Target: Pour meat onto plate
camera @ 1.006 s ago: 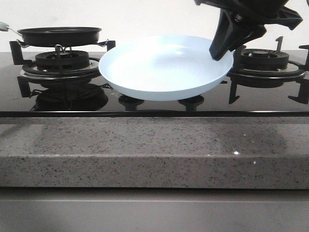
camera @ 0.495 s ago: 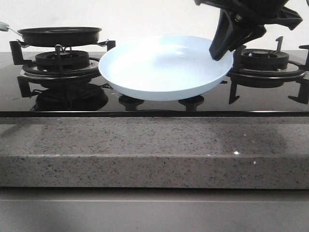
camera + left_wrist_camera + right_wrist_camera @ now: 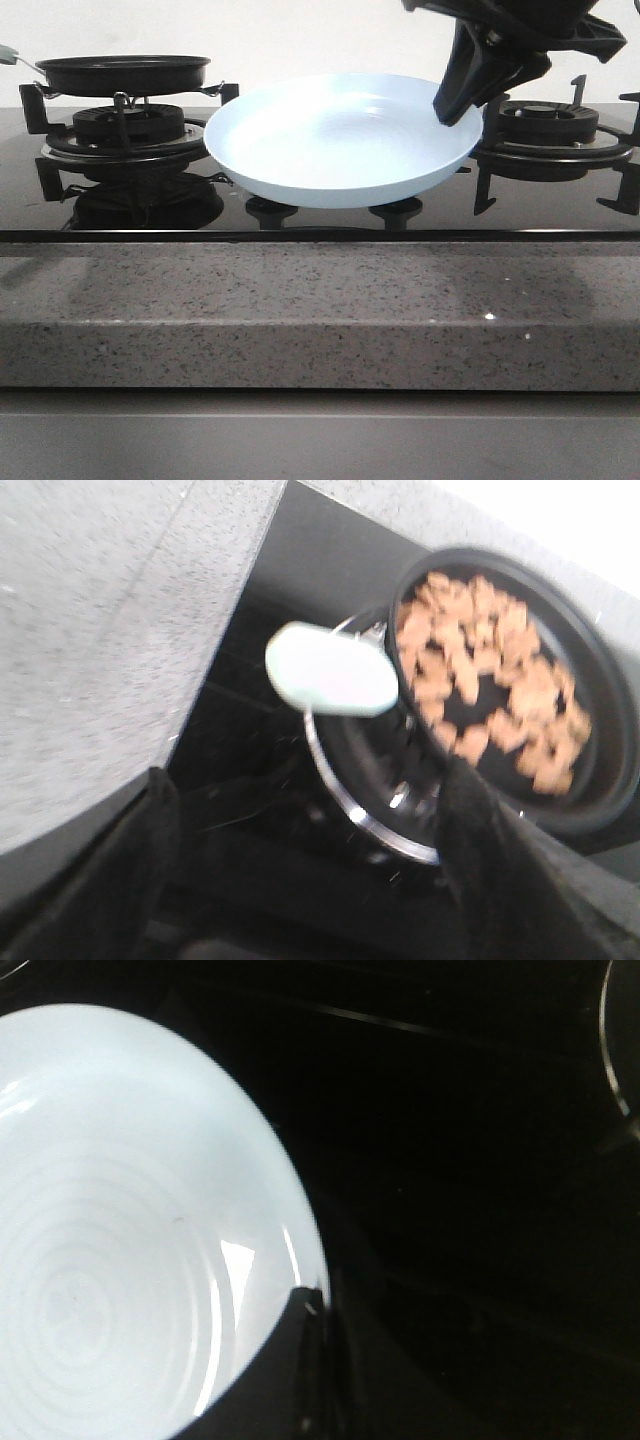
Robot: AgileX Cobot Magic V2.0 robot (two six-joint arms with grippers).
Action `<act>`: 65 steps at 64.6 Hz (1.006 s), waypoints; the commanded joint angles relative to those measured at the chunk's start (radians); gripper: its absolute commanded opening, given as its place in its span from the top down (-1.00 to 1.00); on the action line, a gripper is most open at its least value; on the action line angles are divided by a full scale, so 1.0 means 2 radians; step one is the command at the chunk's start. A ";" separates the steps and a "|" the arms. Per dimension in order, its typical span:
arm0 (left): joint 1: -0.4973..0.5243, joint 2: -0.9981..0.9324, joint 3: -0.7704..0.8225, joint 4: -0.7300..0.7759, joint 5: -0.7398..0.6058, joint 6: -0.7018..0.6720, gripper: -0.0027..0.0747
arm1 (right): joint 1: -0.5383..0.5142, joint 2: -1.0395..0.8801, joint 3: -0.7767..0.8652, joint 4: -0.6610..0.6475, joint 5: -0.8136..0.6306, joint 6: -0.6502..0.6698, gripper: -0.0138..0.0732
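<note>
Plate (image 3: 340, 140) tilted, rim toward camera

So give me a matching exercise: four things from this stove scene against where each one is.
1. meat
2. plate
3. frying pan
4. right hand

a. on the left burner
b. held tilted above the stove's middle
c. heaped inside the pan
d. clamped on the plate's right rim

Pairs: 1-c, 2-b, 3-a, 4-d

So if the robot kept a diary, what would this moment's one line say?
right hand: shut on plate rim, plate raised and tilted | left hand: open, near pan handle | meat: in pan | pour: not begun
</note>
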 commanded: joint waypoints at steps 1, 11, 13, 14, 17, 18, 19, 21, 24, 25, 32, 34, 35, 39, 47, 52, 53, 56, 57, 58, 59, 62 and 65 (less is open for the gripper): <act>0.008 0.011 -0.030 -0.059 -0.034 0.009 -0.43 | 0.001 -0.017 -0.014 0.004 -0.024 -0.003 0.84; 0.018 0.049 -0.049 -0.122 -0.048 0.013 -0.43 | 0.001 -0.017 -0.014 0.004 -0.024 -0.003 0.84; 0.020 0.055 -0.054 -0.128 -0.047 0.013 -0.43 | 0.001 -0.017 -0.014 0.004 -0.024 -0.003 0.84; 0.021 0.058 -0.056 -0.132 -0.047 0.013 -0.43 | 0.001 -0.017 -0.014 0.004 -0.024 -0.003 0.84; 0.023 0.068 -0.061 -0.143 -0.047 0.013 -0.43 | 0.001 -0.017 -0.014 0.004 -0.024 -0.003 0.84; 0.023 0.071 -0.062 -0.147 -0.046 0.013 -0.43 | 0.001 -0.017 -0.014 0.004 -0.024 -0.003 0.84; 0.024 0.074 -0.064 -0.150 -0.046 0.013 -0.43 | 0.001 -0.017 -0.014 0.004 -0.024 -0.003 0.84; 0.024 0.078 -0.066 -0.159 -0.047 0.013 -0.43 | 0.001 -0.017 -0.014 0.004 -0.024 -0.003 0.84; 0.024 0.086 -0.069 -0.164 -0.050 0.013 -0.43 | 0.001 -0.017 -0.014 0.004 -0.024 -0.003 0.84; 0.024 0.089 -0.071 -0.168 -0.050 0.013 -0.43 | 0.001 -0.017 -0.014 0.004 -0.024 -0.003 0.84; 0.024 0.107 -0.073 -0.183 -0.054 0.013 -0.43 | 0.001 -0.017 -0.014 0.004 -0.024 -0.003 0.84; 0.024 0.111 -0.074 -0.187 -0.054 0.013 -0.43 | 0.000 -0.017 -0.014 0.004 -0.024 -0.003 0.84; 0.024 0.113 -0.074 -0.191 -0.054 0.013 -0.43 | 0.000 -0.017 -0.014 0.004 -0.024 -0.003 0.84; 0.024 0.122 -0.075 -0.207 -0.054 0.030 -0.43 | 0.000 -0.017 -0.014 0.004 -0.024 -0.003 0.84; 0.025 0.134 -0.079 -0.290 -0.038 0.113 -0.43 | 0.000 -0.017 -0.014 0.004 -0.024 -0.003 0.84; 0.025 0.140 -0.080 -0.330 -0.037 0.134 -0.43 | 0.000 -0.017 -0.014 0.004 -0.024 -0.003 0.84; 0.025 0.141 -0.080 -0.333 -0.037 0.136 -0.43 | 0.000 -0.017 -0.014 0.004 -0.024 -0.003 0.84; 0.026 0.144 -0.080 -0.349 -0.036 0.149 -0.43 | 0.000 -0.017 -0.014 0.004 -0.024 -0.003 0.84; 0.026 0.146 -0.080 -0.353 -0.035 0.151 -0.43 | 0.000 -0.017 -0.014 0.004 -0.024 -0.003 0.84; 0.026 0.148 -0.080 -0.357 -0.035 0.154 -0.43 | 0.000 -0.017 -0.014 0.004 -0.024 -0.003 0.84; 0.026 0.149 -0.080 -0.359 -0.035 0.155 -0.43 | 0.000 -0.017 -0.014 0.004 -0.024 -0.003 0.84; 0.026 0.154 -0.080 -0.362 -0.032 0.155 -0.43 | 0.000 -0.017 -0.014 0.004 -0.024 -0.003 0.84; 0.026 0.157 -0.080 -0.363 -0.031 0.155 -0.42 | 0.000 -0.017 -0.014 0.004 -0.024 -0.003 0.84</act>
